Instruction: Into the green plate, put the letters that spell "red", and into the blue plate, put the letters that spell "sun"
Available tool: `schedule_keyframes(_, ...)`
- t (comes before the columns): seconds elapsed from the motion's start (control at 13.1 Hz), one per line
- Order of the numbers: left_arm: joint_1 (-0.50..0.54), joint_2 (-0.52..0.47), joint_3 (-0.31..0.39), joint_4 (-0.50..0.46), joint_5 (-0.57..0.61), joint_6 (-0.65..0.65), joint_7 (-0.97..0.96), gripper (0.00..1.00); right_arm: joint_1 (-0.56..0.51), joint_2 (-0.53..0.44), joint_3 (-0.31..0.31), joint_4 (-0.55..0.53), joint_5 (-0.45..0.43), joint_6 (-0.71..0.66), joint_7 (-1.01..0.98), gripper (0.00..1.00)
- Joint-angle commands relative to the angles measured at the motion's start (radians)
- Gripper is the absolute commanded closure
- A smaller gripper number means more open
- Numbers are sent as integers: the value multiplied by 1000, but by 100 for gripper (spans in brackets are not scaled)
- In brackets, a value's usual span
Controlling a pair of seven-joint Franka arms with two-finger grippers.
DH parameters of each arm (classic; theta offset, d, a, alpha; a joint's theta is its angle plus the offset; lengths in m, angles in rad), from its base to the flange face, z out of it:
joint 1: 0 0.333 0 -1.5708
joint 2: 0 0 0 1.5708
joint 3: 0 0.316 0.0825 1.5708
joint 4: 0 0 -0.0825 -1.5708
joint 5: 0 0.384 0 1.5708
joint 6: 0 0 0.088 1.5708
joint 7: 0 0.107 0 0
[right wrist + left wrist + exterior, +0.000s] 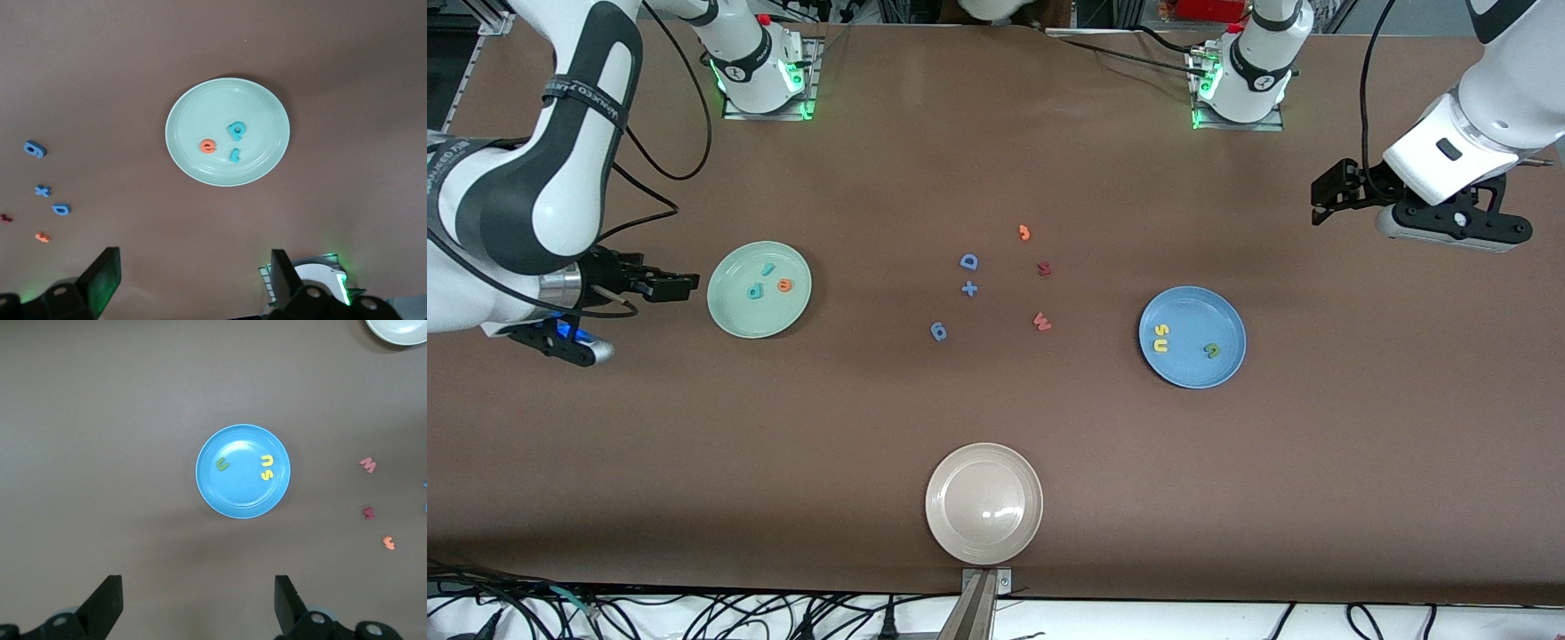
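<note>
Both plates loaded: r, e, d in green plate beside right gripper; s, u, n in blue plate, well clear of left gripper. Both pincers apart, empty. Risk: any return sweep low over a plate could knock letters out.

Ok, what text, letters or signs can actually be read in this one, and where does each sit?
"s", "u" and "n": foam letters in the blue plate.
"e", "d", "r": in the green plate.
"D", "+", "w": loose on the table.
Black strap lettering on the right arm: too small to read.

High front camera; each wrist camera looks down on one plate
</note>
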Motion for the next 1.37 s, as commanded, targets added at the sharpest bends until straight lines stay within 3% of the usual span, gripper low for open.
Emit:
schedule_keyframes(0.0,-6,7,1,21,27,-12,-7,0,-139,-25,158,110,-80,-42,-4,1)
schedule_keyframes(0.23,-6,8,1,21,27,-12,-6,0,-277,-89,366,124,-200,-33,1,1)
schedule_keyframes(0.53,-5,7,1,21,26,-12,-6,0,-484,-179,707,110,-427,44,3,1)
schedule_keyframes(0.76,-5,7,1,21,26,-12,-6,0,-619,-279,934,-15,-584,165,4,1)
schedule_keyframes(0.84,-3,7,2,21,26,-12,-4,0,-642,-317,969,-78,-606,215,4,1)
schedule_keyframes(1.07,-5,7,1,21,27,-12,-6,0,-653,-454,985,-306,-614,417,-8,1)
schedule_keyframes(1.29,-5,7,1,21,27,-14,-6,0,-655,-538,1013,-436,-659,577,-13,1)
